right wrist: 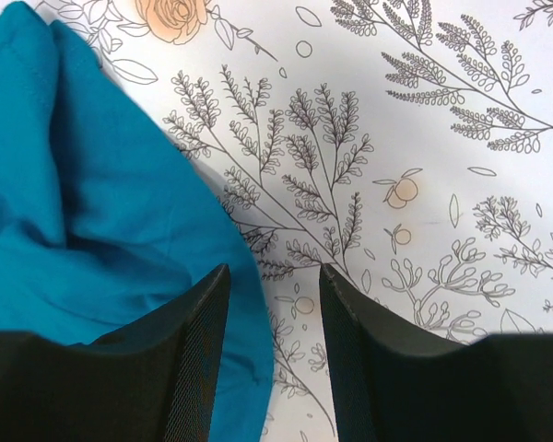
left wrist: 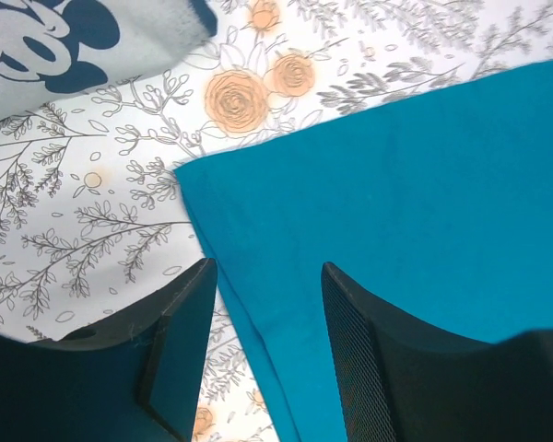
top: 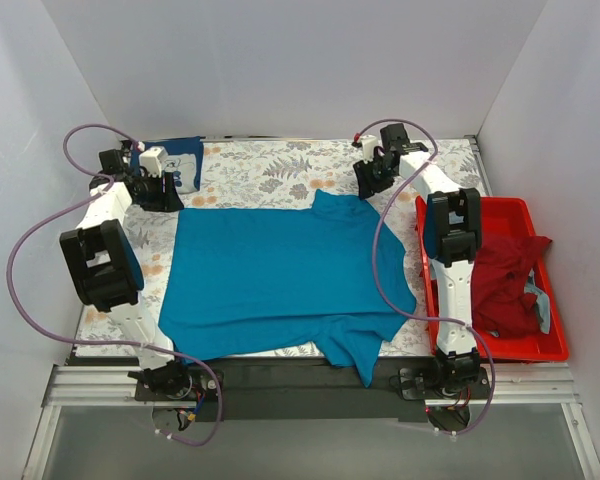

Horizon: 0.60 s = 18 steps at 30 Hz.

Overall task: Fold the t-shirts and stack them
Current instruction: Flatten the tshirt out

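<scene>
Leftmost, the folded navy shirt [top: 185, 165] is shown at the far corner of the table [top: 270, 170]. Beside it, the left gripper [left wrist: 263, 322], jaws apart, is held over the far left corner of the teal shirt [top: 280, 275], which is spread flat mid-table. The right gripper [right wrist: 275, 313], likewise parted, is set at the sleeve's edge. If too little cloth is caught, the hem may slip and the fold be skewed. Other shirts [top: 505, 280] are piled in the red bin [top: 500, 212].

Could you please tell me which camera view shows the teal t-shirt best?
The top external view: the whole teal t-shirt lies spread on the table there, both sleeves visible. The left wrist view shows only one corner of it; the right wrist view only a rumpled edge.
</scene>
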### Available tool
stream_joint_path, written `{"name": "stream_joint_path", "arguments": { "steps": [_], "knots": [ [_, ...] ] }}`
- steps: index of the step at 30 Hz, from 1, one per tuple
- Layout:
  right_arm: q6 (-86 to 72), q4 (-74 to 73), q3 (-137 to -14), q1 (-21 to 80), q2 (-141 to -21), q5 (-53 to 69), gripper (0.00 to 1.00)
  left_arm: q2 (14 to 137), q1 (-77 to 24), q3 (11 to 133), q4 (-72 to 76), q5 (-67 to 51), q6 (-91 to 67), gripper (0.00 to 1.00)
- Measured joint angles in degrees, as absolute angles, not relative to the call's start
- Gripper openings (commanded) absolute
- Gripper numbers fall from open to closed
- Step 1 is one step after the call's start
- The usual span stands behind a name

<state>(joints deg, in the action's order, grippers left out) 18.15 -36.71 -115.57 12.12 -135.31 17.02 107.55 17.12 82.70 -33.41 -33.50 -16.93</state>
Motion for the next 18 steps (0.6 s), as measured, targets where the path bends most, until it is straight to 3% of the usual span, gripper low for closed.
{"name": "stream_joint_path", "arguments": {
  "steps": [18],
  "knots": [
    [18.17,-35.59,-115.68,12.88,-137.32,23.33,0.51,118.21,17.12,91.18,-34.48,-31.27,-16.25,0.52]
  ]
}}
